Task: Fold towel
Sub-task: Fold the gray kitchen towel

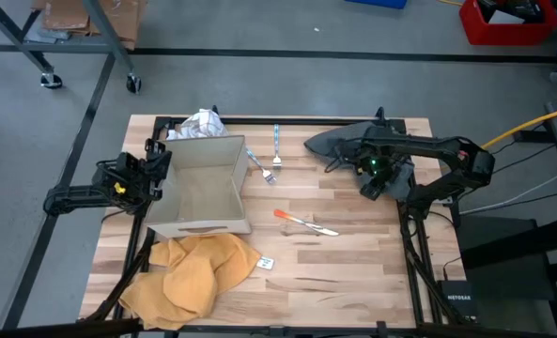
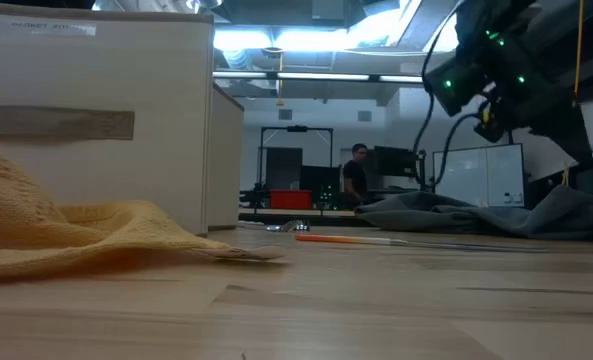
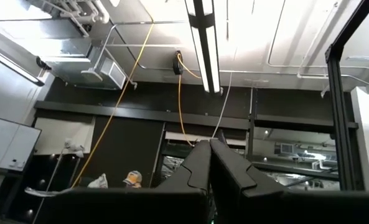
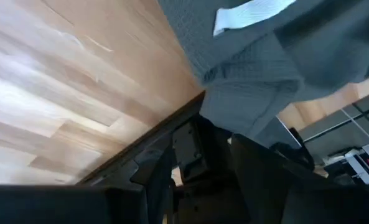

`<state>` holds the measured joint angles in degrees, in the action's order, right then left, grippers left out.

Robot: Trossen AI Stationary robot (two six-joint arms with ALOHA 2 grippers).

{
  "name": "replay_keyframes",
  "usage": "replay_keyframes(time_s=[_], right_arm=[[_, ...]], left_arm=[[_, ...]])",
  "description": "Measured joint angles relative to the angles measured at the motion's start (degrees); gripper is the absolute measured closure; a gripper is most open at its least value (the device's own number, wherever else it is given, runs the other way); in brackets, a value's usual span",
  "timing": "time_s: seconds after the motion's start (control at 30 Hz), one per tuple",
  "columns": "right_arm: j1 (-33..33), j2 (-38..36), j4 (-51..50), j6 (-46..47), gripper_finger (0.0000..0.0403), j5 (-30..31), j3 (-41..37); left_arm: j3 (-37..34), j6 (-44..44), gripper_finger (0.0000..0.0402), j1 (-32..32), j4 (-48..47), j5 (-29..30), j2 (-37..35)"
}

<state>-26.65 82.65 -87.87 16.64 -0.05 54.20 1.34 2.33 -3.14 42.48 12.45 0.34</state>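
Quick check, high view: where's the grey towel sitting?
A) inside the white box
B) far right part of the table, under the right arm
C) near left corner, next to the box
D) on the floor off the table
B: the grey towel lies bunched at the table's far right, with the right gripper over its near edge; the cloth at the near left is the yellow one.

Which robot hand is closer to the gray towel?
The right one. The right gripper hovers right over the gray towel at the table's far right, fingers open. The left gripper waits shut beside the white box.
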Motion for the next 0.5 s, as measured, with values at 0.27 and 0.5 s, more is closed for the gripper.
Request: replay_keyframes(time_s=[0.27, 0.5], right_arm=[[0.00, 0.00, 13.10, 0.04, 0.0233, -0.96, -5.41], [0.00, 0.00, 19.29, 0.04, 0.0233, -0.50, -7.82]], left_arm=[[0.00, 1.76, 0.0402, 0.00, 0.11, -0.01, 0.00], [0.00, 2.10, 0.0402, -0.01, 0.11, 0.00, 0.00]])
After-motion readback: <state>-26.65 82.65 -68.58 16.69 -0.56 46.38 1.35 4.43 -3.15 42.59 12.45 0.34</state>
